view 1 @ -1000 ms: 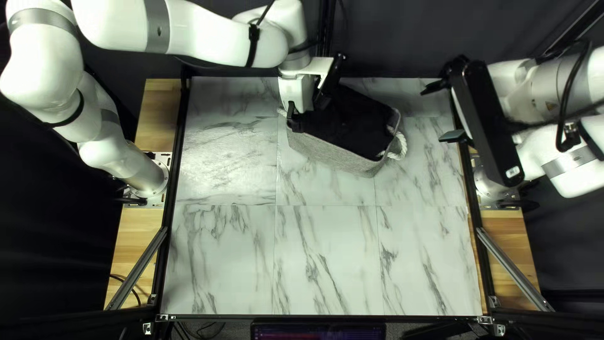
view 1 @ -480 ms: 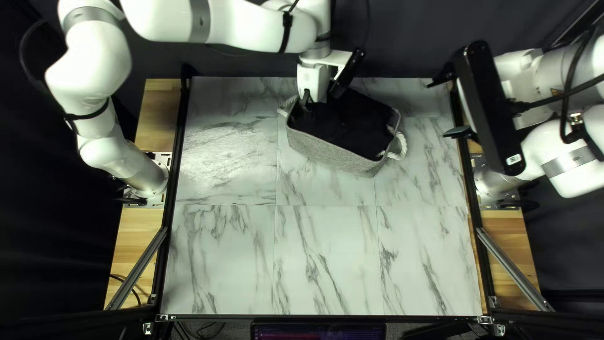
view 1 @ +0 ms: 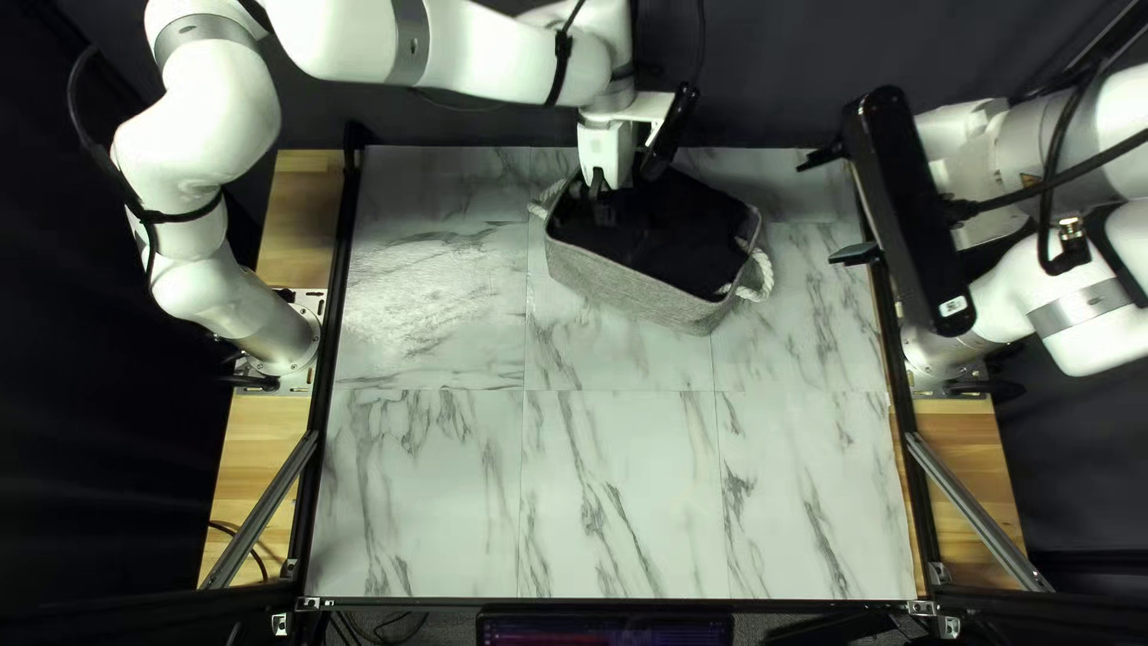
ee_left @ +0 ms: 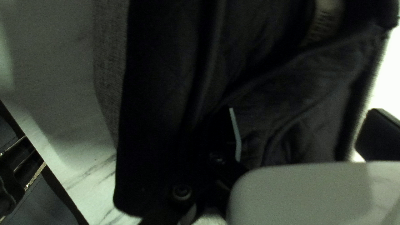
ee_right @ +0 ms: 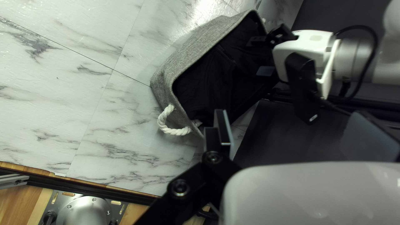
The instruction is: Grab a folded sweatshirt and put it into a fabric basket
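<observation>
Nearest, a monitor (view 1: 604, 629) and some loose cables (view 1: 380, 627) show at the near edge of the marble-patterned desk (view 1: 622, 503). A slanted metal brace (view 1: 258, 512) stands at the left near corner and another (view 1: 978, 512) at the right, both over light wooden boards.

Farther back, the bases of the two white arms stand at the desk's left and right edges. The right claw (view 1: 840, 203) hangs by the desk's right edge, apart from the basket. Its fingers are spread well apart, with nothing gripped between them.

The grey fabric basket (view 1: 634, 287) sits askew on the far half of the desk, right of the middle. A white rope handle (view 1: 761, 279) loops from its right end, and a second one (view 1: 544, 199) shows at its left end. The black sweatshirt (view 1: 682, 239) lies inside the basket, creased and folded; the inside is dark as well, so where cloth ends and lining begins is hard to tell.

The left claw (view 1: 612, 211) points down into the basket's left part. It is open, its fingers apart and gripping nothing; whether a fingertip brushes the sweatshirt cannot be told.

Farthest, a dark curtain (view 1: 813, 72) hangs behind the desk.
</observation>
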Robot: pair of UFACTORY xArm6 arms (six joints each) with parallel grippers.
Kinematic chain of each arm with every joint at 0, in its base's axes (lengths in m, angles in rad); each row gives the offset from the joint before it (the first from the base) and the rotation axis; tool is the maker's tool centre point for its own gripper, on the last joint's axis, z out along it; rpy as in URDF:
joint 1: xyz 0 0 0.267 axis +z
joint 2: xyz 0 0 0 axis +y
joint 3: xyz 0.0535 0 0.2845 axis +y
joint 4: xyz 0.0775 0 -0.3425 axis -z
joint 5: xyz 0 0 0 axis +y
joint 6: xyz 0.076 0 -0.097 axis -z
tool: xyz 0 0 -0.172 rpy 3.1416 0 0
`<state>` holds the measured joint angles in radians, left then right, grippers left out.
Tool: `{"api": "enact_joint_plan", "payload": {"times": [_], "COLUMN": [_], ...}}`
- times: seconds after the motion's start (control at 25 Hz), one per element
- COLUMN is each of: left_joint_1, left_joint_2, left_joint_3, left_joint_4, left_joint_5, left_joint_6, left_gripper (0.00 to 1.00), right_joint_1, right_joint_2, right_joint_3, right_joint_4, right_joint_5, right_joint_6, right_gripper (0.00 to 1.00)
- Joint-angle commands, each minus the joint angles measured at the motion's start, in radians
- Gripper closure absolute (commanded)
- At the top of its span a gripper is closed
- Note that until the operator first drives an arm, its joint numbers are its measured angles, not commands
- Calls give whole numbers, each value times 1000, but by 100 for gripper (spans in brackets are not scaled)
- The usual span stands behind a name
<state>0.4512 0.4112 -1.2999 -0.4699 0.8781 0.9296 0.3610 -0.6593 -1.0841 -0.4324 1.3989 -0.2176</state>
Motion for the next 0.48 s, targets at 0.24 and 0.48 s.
{"api": "enact_joint_plan", "payload": {"times": [0.24,0.48], "left_joint_1": [-60,-58], "left_joint_2": [-175,-244], "left_joint_3": [116,91], "left_joint_4": [33,42], "left_joint_5": [21,95], "left_joint_6": [-76,-59], "left_gripper": [0,0], "right_joint_1": [10,42], "right_joint_2": [-5,-47], "right_joint_3": [13,23], "right_joint_4": [-11,-47], "right_joint_5": [7,33], "right_joint_6": [5,37], "right_gripper": [0,0]}}
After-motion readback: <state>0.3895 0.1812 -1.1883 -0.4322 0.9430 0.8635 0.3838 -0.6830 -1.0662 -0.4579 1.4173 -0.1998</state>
